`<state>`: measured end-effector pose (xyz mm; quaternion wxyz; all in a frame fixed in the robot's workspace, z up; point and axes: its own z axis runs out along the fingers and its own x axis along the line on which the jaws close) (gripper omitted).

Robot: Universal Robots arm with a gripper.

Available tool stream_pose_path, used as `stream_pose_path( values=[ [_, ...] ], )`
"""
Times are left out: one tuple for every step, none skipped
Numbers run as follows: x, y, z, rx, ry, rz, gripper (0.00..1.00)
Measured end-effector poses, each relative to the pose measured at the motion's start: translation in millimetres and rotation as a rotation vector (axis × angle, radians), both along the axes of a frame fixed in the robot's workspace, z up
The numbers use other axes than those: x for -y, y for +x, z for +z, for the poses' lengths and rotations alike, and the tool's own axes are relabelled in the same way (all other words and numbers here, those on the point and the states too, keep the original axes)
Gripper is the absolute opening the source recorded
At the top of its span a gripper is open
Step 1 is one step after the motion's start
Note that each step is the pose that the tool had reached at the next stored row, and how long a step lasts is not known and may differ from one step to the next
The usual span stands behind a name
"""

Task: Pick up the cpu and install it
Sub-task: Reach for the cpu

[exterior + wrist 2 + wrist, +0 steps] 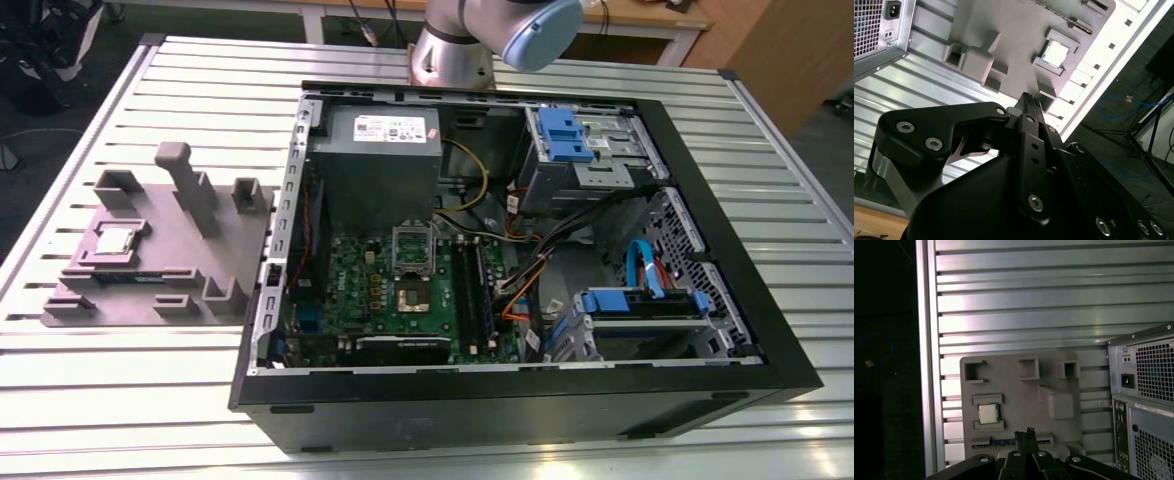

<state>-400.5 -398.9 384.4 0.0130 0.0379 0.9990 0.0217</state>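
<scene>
The cpu (116, 240) is a small square chip with a silvery top. It lies in a recess of the grey holder block (200, 260) on the table, at the exterior view's left of the computer case. Both wrist views look down on the cpu (1055, 53) (988, 413) from well above. My gripper (1026, 432) (1029, 100) hangs high over the holder block with its black fingers pressed together and nothing between them. Inside the case, the green motherboard (354, 270) shows its square socket (411, 292) with the metal frame (410, 243) lifted open.
The open black case (534, 400) stands on a slatted aluminium table (160, 410). It holds a grey power supply (380, 150), blue drive brackets (567, 135) and loose cables (534, 270). The arm's base (451, 55) stands behind the case. Upright posts (180, 175) rise from the holder block.
</scene>
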Motion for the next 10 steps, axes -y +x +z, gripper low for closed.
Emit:
stream_pose_path(
  values=[
    [0.0, -0.9, -0.1, 0.0001, 0.0, 0.0, 0.1],
    [0.0, -1.8, 0.0, 0.0, 0.0, 0.0, 0.1],
    [0.0, -2.8, 0.0, -0.0001, -0.0001, 0.0, 0.1],
    [0.0, -3.7, 0.0, -0.0001, 0.0, 0.0, 0.1],
    [0.0, -3.9, 0.0, 0.0, 0.0, 0.0, 0.1],
    [0.0, -3.9, 0.0, 0.0, 0.0, 0.0, 0.11],
    [0.0, -3.9, 0.0, 0.0, 0.0, 0.0, 0.11],
    [0.0, -3.9, 0.0, 0.0, 0.0, 0.0, 0.16],
    [0.0, -3.9, 0.0, 0.0, -0.0001, 0.0, 0.23],
    [0.0, -4.0, 0.0, -0.0001, -0.0001, 0.0, 0.23]
  ],
)
